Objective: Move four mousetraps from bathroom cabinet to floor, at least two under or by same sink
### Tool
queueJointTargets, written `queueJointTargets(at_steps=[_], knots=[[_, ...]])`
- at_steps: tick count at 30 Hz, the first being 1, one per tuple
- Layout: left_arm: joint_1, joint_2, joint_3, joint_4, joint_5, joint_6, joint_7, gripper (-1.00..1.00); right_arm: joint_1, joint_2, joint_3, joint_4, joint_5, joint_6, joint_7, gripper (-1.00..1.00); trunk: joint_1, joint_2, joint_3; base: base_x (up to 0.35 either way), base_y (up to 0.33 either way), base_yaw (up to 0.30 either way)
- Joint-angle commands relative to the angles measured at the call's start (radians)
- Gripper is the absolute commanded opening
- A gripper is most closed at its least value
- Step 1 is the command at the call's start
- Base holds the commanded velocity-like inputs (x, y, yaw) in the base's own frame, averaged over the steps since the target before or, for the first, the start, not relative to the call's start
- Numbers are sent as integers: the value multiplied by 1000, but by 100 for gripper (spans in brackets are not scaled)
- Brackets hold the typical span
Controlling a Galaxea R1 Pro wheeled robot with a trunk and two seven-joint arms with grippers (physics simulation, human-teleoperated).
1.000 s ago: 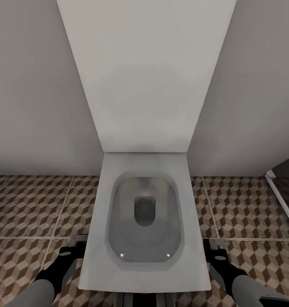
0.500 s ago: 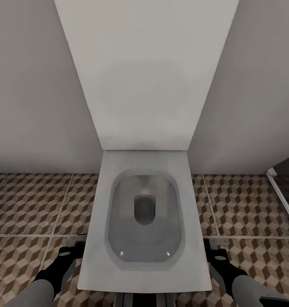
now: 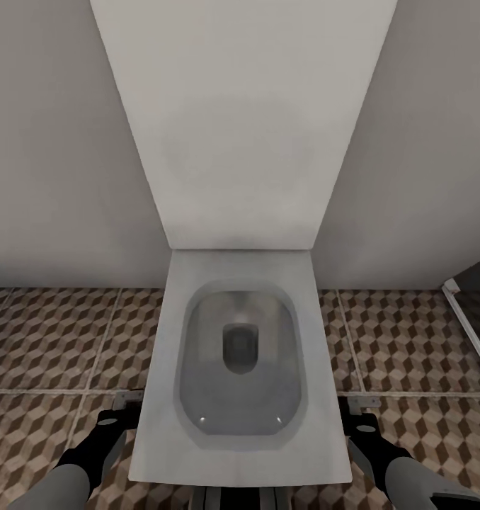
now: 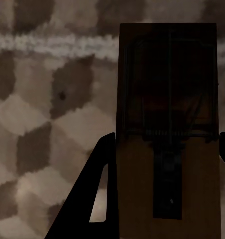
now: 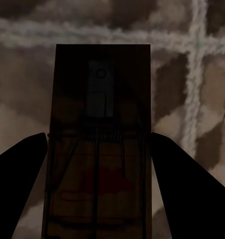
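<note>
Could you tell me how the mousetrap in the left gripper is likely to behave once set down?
The mousetrap looks like a flat, stiff board, so it should lie still, not roll. It seems light; a nudge may slide it over the tiles. Its wire parts might snag.

We see a white toilet (image 3: pixel 241 368) right in front of us, with its lid (image 3: pixel 241 120) standing up against the grey wall (image 3: pixel 56 142). The bowl is open and grey inside. Far to the right, a dark panel with a white frame (image 3: pixel 468 327) meets the wall.
</note>
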Motion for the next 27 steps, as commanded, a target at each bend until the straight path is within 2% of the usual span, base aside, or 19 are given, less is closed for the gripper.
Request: queueJointTargets(at_steps=[1,8,15,27], knots=[[0,-1,5,-2,-12,5,1,-100,-1,0,-6,1,10,-3,-2,-100,0,0,-1,0,0,0],[0,-1,4,-3,-12,5,1,-100,-1,0,-6,1,10,-3,-2,-100,0,0,-1,0,0,0],[0,-1,4,-2,-12,5,1,-100,-1,0,-6,1,10,-3,-2,-100,3,-2,-28,0,0,0],[0,-1,4,-1,-12,5,1,-100,-1,0,-6,1,10,-3,-2,-100,3,-2,-28,0,0,0]])
